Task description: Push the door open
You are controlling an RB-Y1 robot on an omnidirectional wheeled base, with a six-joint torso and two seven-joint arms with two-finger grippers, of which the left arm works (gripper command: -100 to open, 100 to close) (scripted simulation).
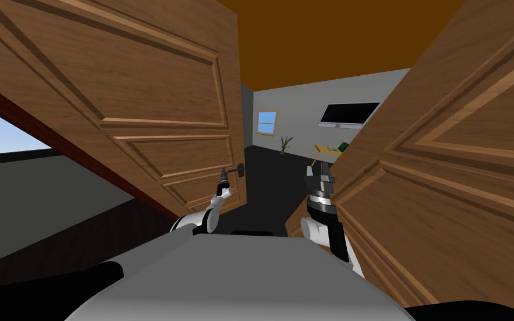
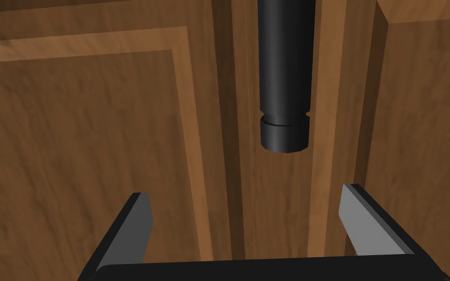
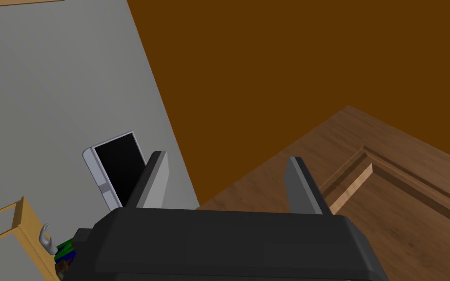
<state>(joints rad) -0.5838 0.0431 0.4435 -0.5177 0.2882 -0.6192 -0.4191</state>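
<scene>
My left pincer, spread and empty, faces the brown panelled wooden door, already ajar. Its black cylindrical handle lies just beyond the fingertips, free end towards me. My right pincer is spread too.

Light table, perhaps books atop

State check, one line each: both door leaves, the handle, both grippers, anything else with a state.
left gripper: open, empty, facing the left door leaf
right gripper: open, empty, beside the right door leaf
door handle: ungrasped, just ahead of the left gripper
left door leaf: partly open
right door leaf: partly open
wall screen: black
</scene>
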